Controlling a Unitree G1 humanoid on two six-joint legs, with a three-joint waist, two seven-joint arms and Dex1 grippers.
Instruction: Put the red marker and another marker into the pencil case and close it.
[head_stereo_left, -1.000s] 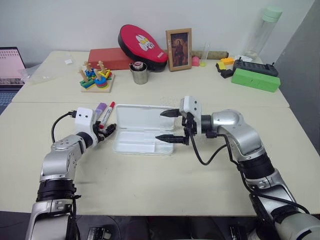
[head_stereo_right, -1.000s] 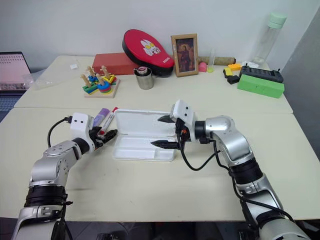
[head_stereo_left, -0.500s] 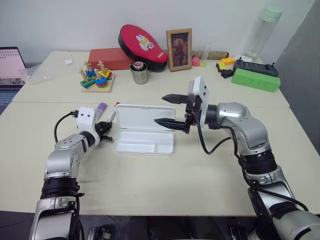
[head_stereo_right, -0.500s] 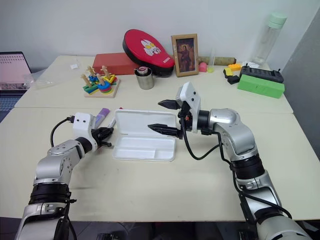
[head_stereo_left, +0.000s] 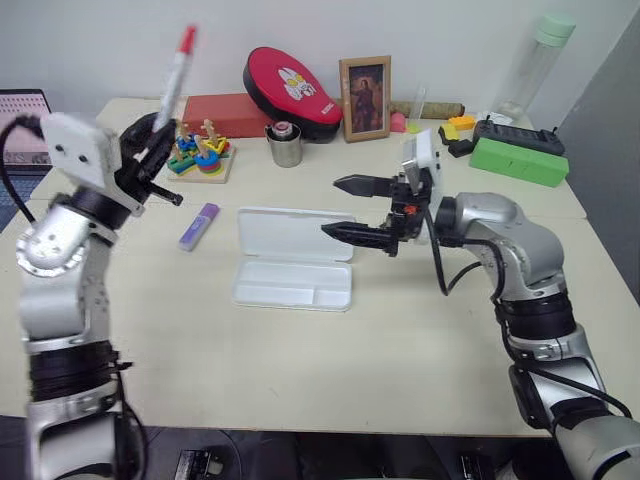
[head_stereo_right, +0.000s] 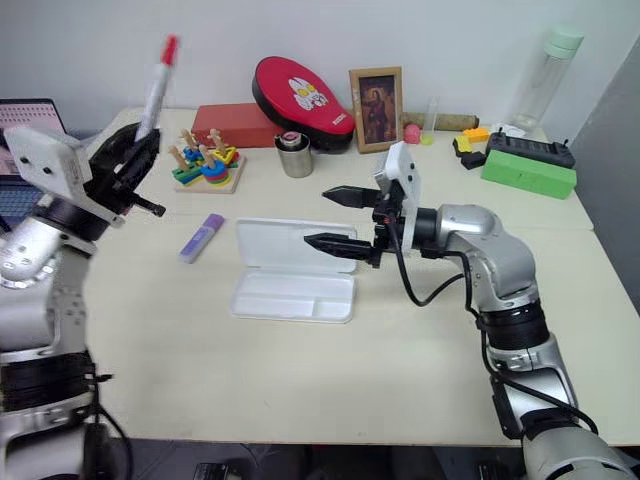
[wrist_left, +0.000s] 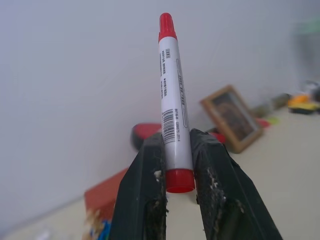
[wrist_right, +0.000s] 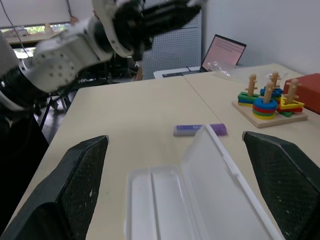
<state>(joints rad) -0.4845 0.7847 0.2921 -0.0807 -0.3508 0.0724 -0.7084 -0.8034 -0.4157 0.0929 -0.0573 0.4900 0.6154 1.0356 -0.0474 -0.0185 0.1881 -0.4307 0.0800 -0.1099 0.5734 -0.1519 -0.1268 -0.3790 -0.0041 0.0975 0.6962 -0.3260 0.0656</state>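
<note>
The left hand (wrist_left: 176, 175) grasps the red marker (wrist_left: 174, 100) high above the bench (head_stereo_left: 300, 350), while the right hand (head_stereo_left: 345, 208) is released over the open case (head_stereo_left: 293, 262).

An office or lab room: plain white wall, 2 pale tables (head_stereo_left: 300, 370) pushed together, a laptop (wrist_right: 227, 49), and a pegboard partition (wrist_right: 177, 42) behind other desks.

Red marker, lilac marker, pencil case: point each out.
red marker (wrist_left: 173, 120): left wrist view, mid-barrel on the printed label.
lilac marker (head_stereo_left: 198, 226): left eye view, middle of its body, lying on the table.
pencil case (head_stereo_left: 291, 286): left eye view, the open tray's inner compartment.
</note>
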